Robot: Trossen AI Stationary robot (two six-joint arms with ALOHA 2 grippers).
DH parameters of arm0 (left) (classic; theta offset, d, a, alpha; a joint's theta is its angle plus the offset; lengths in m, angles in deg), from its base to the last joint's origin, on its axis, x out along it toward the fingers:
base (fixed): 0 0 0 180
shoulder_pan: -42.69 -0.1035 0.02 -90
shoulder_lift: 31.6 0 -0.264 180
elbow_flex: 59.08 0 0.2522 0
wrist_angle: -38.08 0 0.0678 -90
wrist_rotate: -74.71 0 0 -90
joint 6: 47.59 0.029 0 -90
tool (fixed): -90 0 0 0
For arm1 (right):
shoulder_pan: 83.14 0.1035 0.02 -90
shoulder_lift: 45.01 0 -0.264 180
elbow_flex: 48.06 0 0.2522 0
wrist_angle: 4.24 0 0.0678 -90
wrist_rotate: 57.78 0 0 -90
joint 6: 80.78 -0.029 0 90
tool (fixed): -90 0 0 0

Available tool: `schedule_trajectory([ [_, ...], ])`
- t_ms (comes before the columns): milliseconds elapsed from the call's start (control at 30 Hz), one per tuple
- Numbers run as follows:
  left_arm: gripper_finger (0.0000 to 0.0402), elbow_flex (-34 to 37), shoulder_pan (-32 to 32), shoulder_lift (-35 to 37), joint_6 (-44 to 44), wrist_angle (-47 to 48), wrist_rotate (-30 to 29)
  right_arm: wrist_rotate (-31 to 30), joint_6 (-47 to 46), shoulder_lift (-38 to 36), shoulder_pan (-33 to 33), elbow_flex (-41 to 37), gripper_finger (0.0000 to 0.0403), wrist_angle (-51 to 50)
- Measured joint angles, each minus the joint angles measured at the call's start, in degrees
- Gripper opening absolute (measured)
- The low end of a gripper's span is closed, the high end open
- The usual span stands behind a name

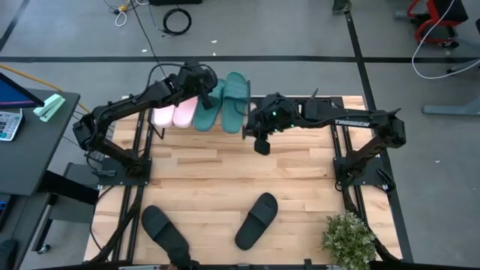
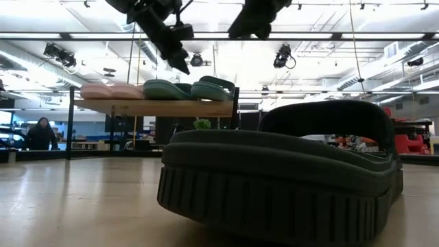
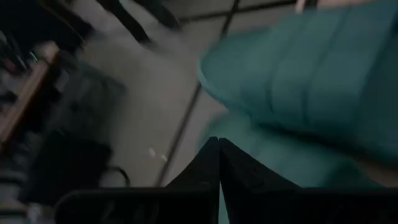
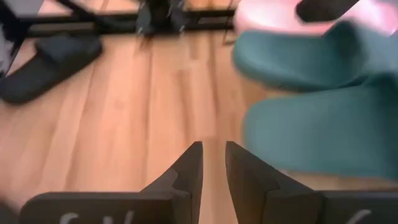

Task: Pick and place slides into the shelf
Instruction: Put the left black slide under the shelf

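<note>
Two pale pink slides [image 1: 171,114] and two teal slides [image 1: 235,101] lie side by side, soles down, on the shelf's plank [image 2: 158,108] at the table's far edge. Two black slides rest soles down near the table's near edge, one at the left [image 1: 166,232] and one in the middle [image 1: 256,220]. My left gripper [image 1: 202,96] hovers shut just above the teal pair [image 3: 311,74], clear of them in the low view [image 2: 184,65]. My right gripper [image 1: 260,144] hangs over bare tabletop beside the shelf's right end, fingers a little apart and empty [image 4: 213,149].
A potted plant [image 1: 349,236] stands at the table's near right corner. The middle black slide [image 2: 288,171] fills the low view close to the camera. Bare wood lies between the shelf and the black slides. A dark side desk [image 1: 30,142] stands off the table's left.
</note>
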Motion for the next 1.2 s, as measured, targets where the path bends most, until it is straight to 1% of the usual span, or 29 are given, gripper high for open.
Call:
schedule_trajectory([
  [133,0.0011,-0.04,2.07,1.57,-4.90,7.69,-0.18,-0.06,-1.63,0.40,2.03,0.00,0.0075,-3.48],
  [200,0.0009,-0.04,3.44,3.15,-6.91,12.67,-0.07,-0.11,-1.67,1.12,3.01,0.05,0.0075,-3.99],
  [300,0.0005,-0.04,6.29,5.34,-11.20,17.34,0.04,-1.21,-2.18,2.07,4.29,0.07,0.0075,-4.59],
  [433,0.0018,-0.07,10.36,7.90,-19.24,23.39,-0.12,-3.45,-4.57,2.42,5.65,0.07,0.0069,-5.13],
  [567,0.0029,-0.06,14.86,8.96,-27.17,28.43,0.46,-3.76,-8.39,2.31,6.86,0.09,0.0060,-6.36],
  [667,0.0033,0.00,19.00,9.11,-34.50,34.43,1.53,-3.77,-10.24,2.24,8.27,0.09,0.0055,-6.98],
  [733,0.0033,0.00,22.50,9.15,-39.10,36.94,2.55,-3.73,-10.21,2.24,9.42,0.09,0.0054,-7.34],
  [800,0.0032,0.00,26.35,9.17,-41.93,38.64,4.38,-3.73,-10.17,2.39,10.59,0.09,0.0054,-7.31],
  [933,0.0023,0.00,35.32,9.17,-48.50,36.80,7.93,-4.29,-9.76,2.52,12.89,0.09,0.0055,-7.09],
  [1067,0.0014,0.00,45.76,8.70,-56.60,36.60,8.48,-9.12,-10.14,2.52,15.24,0.09,0.0053,-6.99],
  [1200,0.0008,-0.02,55.76,7.39,-69.27,36.00,8.50,-13.31,-10.17,2.53,17.37,0.09,0.0052,-7.01],
])
